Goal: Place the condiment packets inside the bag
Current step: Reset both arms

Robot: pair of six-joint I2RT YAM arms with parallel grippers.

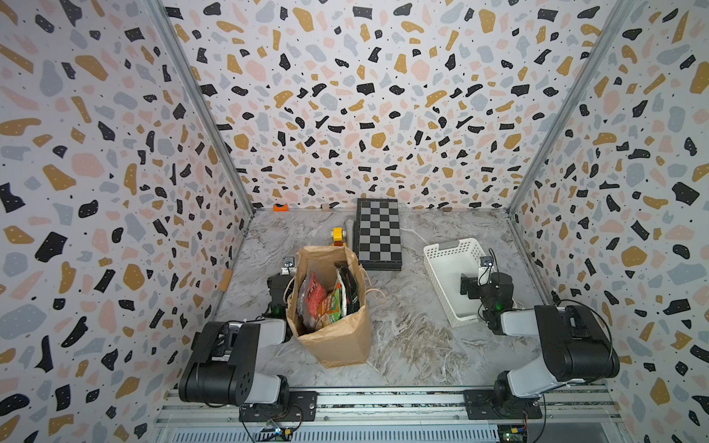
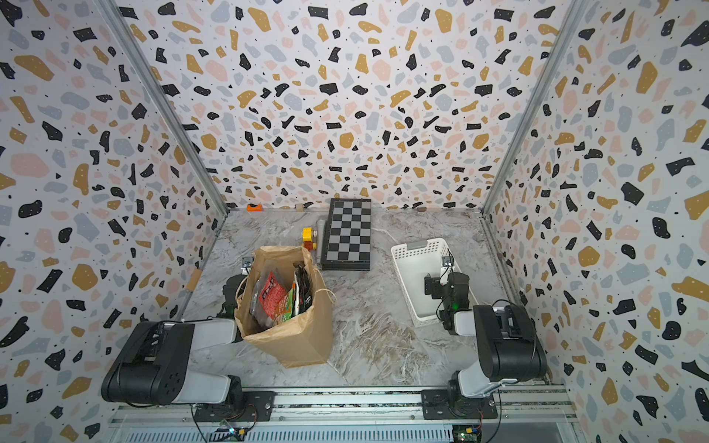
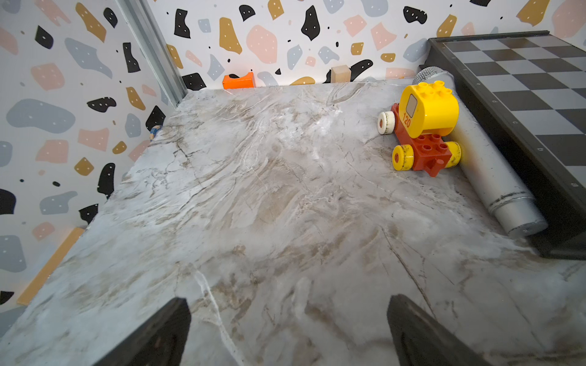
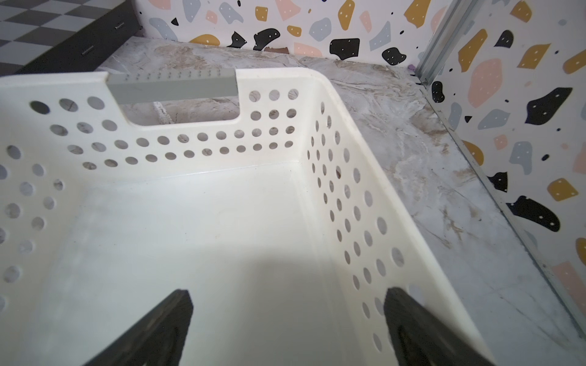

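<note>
While the left end effector (image 3: 290, 299) and right end effector (image 4: 290, 291) gape empty, the condiment packets (image 1: 326, 303) sit in the bag (image 1: 337, 345) beside the left.

Left arm (image 1: 215, 360), right arm (image 1: 571, 345): same build. Large joint housings glossy black, rounded. Links between them pale grey, smooth. Small green light (image 1: 498, 307) lit on each forearm section. Thin black cable (image 1: 610, 345) looped over right arm housing. Base plates (image 1: 303, 402) black, screw heads visible. Left fingers (image 3: 158, 332), right fingers (image 4: 421, 329): matte black, tapered.
</note>
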